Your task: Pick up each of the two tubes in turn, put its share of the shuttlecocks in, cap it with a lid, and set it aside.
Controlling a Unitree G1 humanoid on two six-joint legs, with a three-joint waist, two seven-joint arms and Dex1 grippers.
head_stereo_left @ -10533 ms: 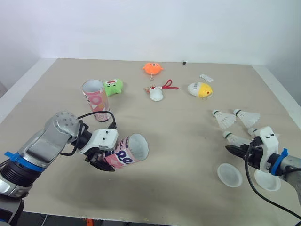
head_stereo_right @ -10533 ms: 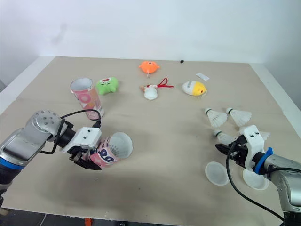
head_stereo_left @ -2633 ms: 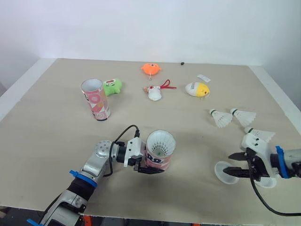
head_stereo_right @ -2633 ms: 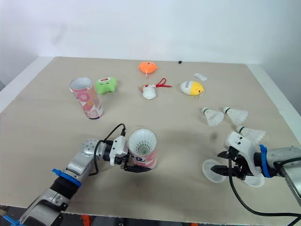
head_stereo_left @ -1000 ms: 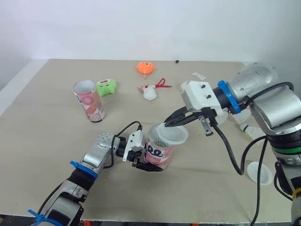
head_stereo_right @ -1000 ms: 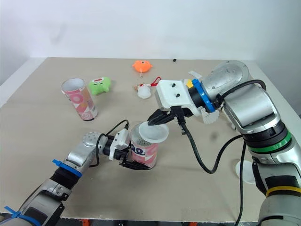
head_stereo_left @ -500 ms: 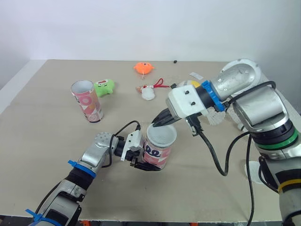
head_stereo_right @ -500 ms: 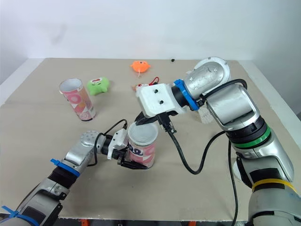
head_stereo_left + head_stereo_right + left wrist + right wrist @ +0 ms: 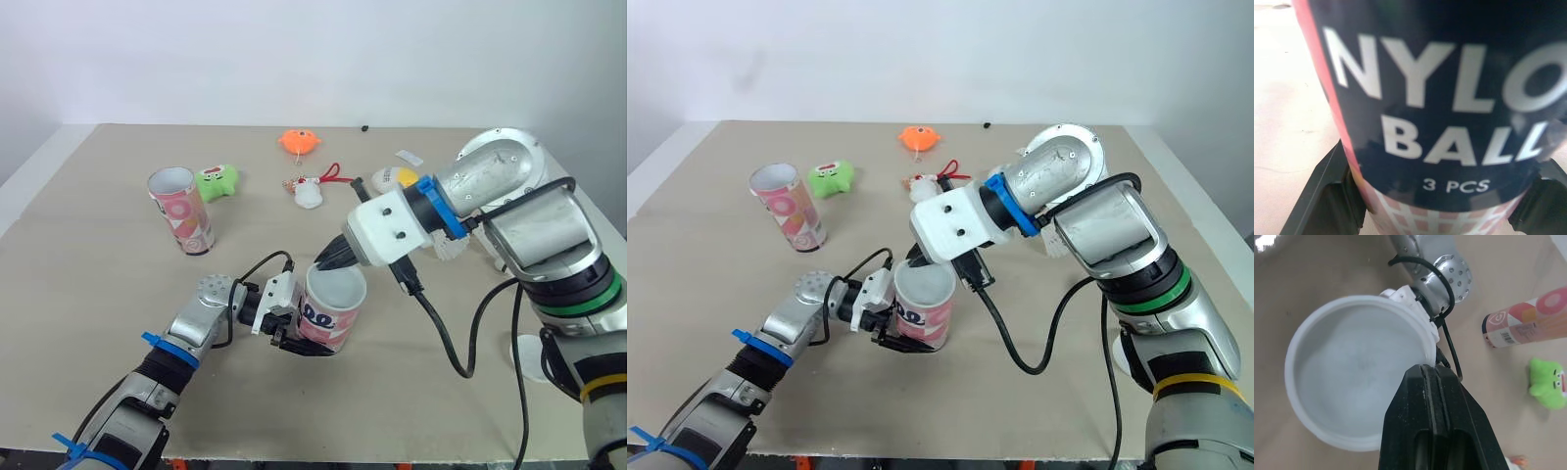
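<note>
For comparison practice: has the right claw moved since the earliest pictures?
Yes, leftward: once far right of the orange plush toy, the right claw is now nearly before it, pinching a white plastic lid atop the pink tube.

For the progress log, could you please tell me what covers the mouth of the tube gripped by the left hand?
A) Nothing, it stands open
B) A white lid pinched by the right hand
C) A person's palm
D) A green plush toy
B: the white lid covers the mouth of the tube, its rim pinched by the right hand, while the left hand grips the tube's side.
</note>
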